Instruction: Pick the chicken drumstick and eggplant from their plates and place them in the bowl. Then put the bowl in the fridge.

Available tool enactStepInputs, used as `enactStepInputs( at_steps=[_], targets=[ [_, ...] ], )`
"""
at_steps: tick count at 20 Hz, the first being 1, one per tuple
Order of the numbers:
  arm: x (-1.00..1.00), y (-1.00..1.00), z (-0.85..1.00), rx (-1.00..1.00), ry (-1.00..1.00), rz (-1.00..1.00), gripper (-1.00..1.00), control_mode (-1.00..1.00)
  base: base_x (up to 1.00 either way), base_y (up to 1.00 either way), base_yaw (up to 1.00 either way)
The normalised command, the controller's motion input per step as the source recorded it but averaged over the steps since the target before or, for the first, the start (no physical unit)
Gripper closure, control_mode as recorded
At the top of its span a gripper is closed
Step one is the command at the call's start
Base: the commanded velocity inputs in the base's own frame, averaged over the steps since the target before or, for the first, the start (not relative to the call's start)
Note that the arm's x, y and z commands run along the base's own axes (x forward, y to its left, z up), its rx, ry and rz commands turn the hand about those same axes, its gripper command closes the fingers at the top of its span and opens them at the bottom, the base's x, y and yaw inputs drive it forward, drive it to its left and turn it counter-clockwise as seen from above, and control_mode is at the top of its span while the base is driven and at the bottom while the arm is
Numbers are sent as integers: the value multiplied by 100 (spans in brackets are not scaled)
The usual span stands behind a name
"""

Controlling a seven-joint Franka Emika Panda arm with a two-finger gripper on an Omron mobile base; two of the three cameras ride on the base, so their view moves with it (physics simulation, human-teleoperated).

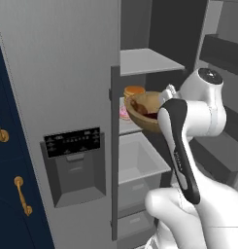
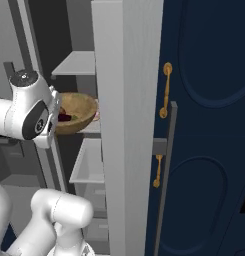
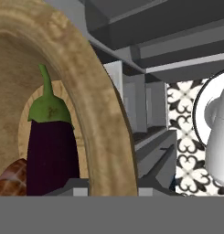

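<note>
My gripper (image 3: 111, 188) is shut on the rim of the wooden bowl (image 1: 140, 115), one finger on each side of the wall. I hold the bowl tilted, inside the open fridge (image 1: 67, 73) at the height of its middle shelf (image 1: 127, 127). The dark purple eggplant (image 3: 51, 155) lies in the bowl with its green cap up in the hand view. Beside it sits the reddish-brown chicken drumstick (image 3: 10, 180). From the right base view the bowl (image 2: 81, 112) juts past my wrist with the eggplant (image 2: 64, 118) dark inside. The plates are out of view.
An orange food item (image 1: 134, 91) and a pink one (image 1: 124, 113) sit on the shelf behind the bowl. A white shelf (image 1: 147, 61) hangs above, a drawer (image 1: 140, 163) below. The fridge door's edge (image 2: 124, 100) stands right of the bowl, beside navy cabinets (image 2: 209, 125).
</note>
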Motion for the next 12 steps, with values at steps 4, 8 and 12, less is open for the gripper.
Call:
enactStepInputs(
  at_steps=[4, 8, 12],
  targets=[
    [1, -28, 55, 1, -14, 10, 100, -100, 0, 0, 0],
    [14, -19, 33, 0, -15, 0, 100, -100, 0, 0, 0],
    [89, -23, 22, 2, -6, 0, 100, -100, 0, 0, 0]
  ],
)
